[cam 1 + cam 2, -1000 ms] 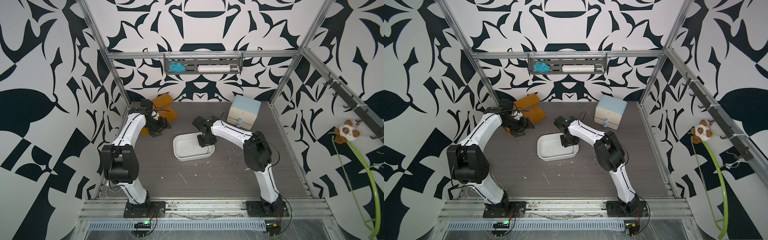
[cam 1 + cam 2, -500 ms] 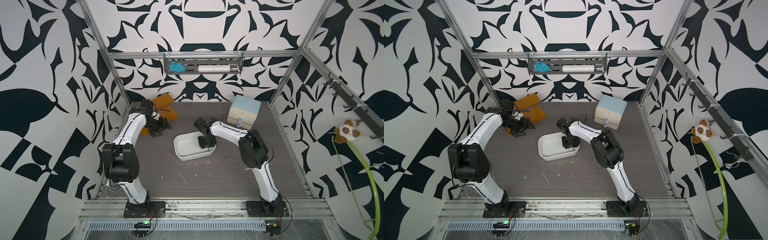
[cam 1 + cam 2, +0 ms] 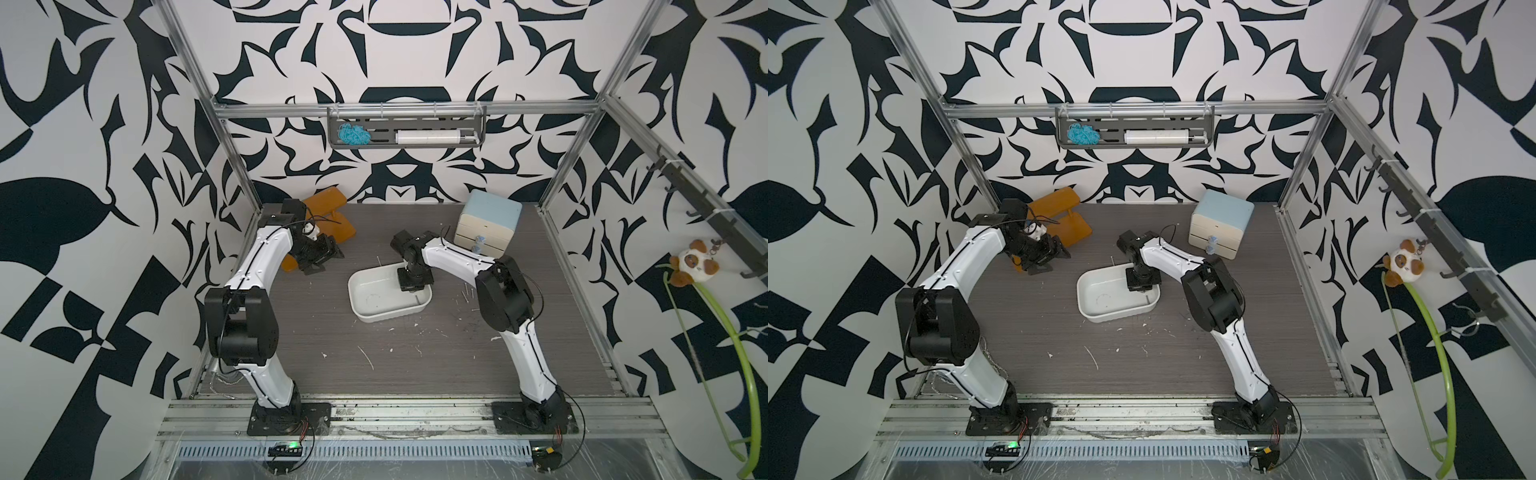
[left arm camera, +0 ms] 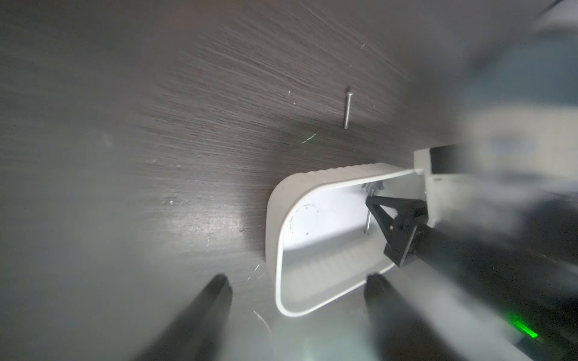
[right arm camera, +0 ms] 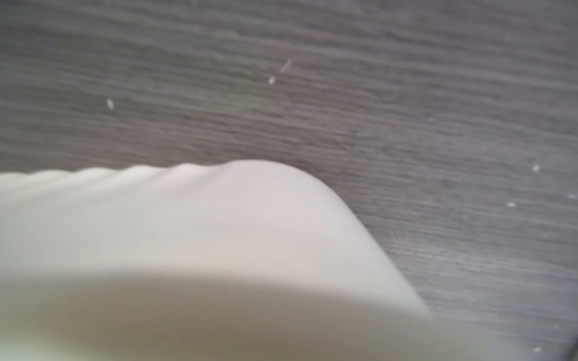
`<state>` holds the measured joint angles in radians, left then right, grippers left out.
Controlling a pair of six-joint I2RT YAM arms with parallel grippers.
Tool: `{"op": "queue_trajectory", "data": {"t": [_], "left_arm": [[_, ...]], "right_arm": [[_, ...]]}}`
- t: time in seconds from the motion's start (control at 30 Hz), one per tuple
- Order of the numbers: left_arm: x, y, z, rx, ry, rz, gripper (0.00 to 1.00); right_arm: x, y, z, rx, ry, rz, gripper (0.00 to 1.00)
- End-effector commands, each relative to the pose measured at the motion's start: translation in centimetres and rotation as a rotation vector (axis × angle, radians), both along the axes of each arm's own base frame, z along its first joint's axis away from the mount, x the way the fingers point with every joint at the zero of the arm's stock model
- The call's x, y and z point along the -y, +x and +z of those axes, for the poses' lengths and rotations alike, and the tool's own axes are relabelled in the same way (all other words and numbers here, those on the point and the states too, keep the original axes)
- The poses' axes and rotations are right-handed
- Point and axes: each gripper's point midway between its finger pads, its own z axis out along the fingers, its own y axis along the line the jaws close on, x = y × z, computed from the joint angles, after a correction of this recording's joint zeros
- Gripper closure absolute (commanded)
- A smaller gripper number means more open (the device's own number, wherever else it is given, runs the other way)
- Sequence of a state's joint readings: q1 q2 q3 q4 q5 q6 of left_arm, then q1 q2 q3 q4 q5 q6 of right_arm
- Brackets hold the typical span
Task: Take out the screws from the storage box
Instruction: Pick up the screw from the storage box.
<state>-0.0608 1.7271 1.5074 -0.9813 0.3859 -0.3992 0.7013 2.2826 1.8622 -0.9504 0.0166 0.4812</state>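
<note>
Since the jaws of the right gripper (image 4: 371,202) have just come together inside the storage box (image 3: 374,297), at its 2 o'clock corner, a pick is judged under way. One screw (image 4: 367,223) lies at the closed tips; a grip on it cannot be confirmed. Its long axis runs roughly 12-to-6, parallel to the table screw (image 4: 347,107) beyond the 12 o'clock wall; head end unclear. More screws (image 4: 372,187) rest against that wall. The left gripper (image 3: 325,262) sits at 10 o'clock from the box, fingers apart.
</note>
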Motion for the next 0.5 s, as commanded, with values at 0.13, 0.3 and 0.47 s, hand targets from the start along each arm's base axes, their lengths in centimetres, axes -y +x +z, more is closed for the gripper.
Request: {"op": "queue_trajectory", "data": {"t": [0.13,0.3,0.47], "left_arm": [[0.0,0.2,1.0,0.018,-0.007,-0.01,0.25],[-0.1,0.4,1.3,0.028,0.002,-0.007,0.25],[-0.2,0.6,1.5,0.035,0.004,-0.008,0.25]], "right_arm": [[-0.9,1.6,5.0,0.119,0.046,0.05,1.0],[0.7,2.6,11.8,0.28,0.051,0.025,1.0],[7.3,3.3,14.5,0.34,-0.032,-0.129,1.0]]}}
